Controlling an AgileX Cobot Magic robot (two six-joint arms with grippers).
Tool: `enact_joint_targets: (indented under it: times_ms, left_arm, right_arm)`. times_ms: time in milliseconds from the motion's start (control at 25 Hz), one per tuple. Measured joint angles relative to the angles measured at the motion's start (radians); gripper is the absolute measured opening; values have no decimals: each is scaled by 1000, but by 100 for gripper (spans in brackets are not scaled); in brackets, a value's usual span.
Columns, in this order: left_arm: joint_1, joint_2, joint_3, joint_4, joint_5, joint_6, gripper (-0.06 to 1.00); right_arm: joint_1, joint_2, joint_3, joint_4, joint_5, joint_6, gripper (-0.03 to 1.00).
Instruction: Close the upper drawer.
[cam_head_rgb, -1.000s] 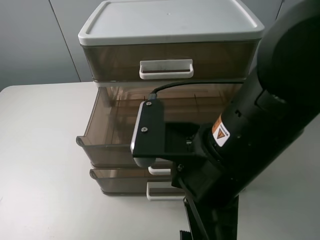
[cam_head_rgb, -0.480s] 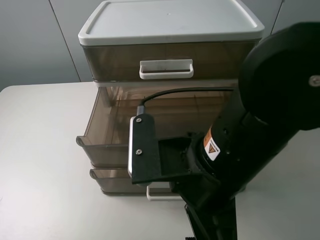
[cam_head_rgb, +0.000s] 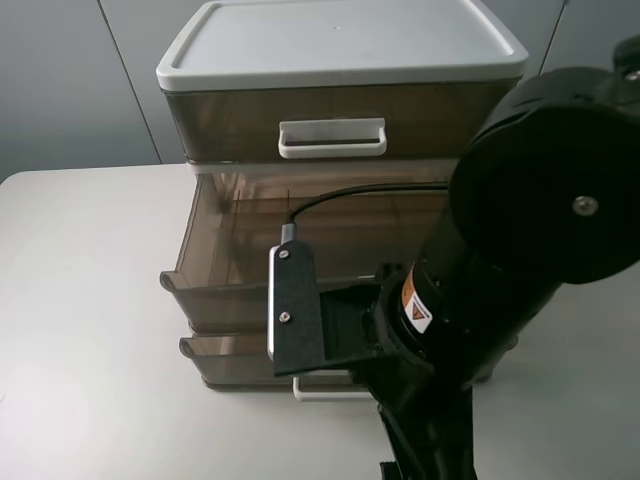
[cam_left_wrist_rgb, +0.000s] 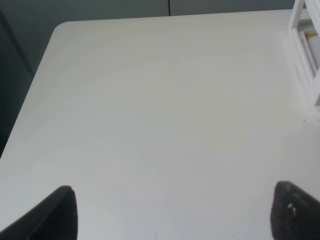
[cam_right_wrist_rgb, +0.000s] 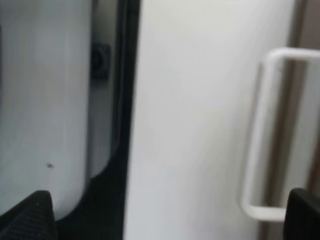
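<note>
The upper drawer (cam_head_rgb: 215, 290), shallow smoky-brown plastic, stands pulled well out of the white-lidded chest (cam_head_rgb: 340, 40). My right arm (cam_head_rgb: 520, 230) hangs over the drawer's front and hides its handle in the exterior view. In the right wrist view my right gripper (cam_right_wrist_rgb: 167, 215) is open and empty, with a white loop handle (cam_right_wrist_rgb: 260, 130) just ahead on a brown drawer front; I cannot tell which drawer it belongs to. My left gripper (cam_left_wrist_rgb: 177, 212) is open and empty over the bare white table (cam_left_wrist_rgb: 150, 100).
The taller top drawer (cam_head_rgb: 332, 138) is shut under the lid. The lowest drawer (cam_head_rgb: 240, 365) sticks well out, its white handle (cam_head_rgb: 320, 388) showing below my arm. A white framed object (cam_left_wrist_rgb: 306, 50) is at the edge of the left wrist view.
My right arm has turned and shifted lower in front of the chest. The upper drawer's front has moved slightly back toward the chest.
</note>
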Motion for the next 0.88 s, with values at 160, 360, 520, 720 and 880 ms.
enact_joint_targets:
  times_ms: [160,360,520,720,880]
  left_arm:
    - [0,0,0,0,0,0,74]
    - [0,0,0,0,0,0,74]
    - [0,0,0,0,0,0,74]
    - [0,0,0,0,0,0,74]
    - [0,0,0,0,0,0,74]
  right_arm:
    - [0,0,0,-51,-49,18,69]
    - [0,1,0,-99,-121,22,69]
    - [0,17,0,-118,-151,22,69]
    - [0,34,0,-171,-209,20,69]
    - [-4,36,0,-214,-263,18,69]
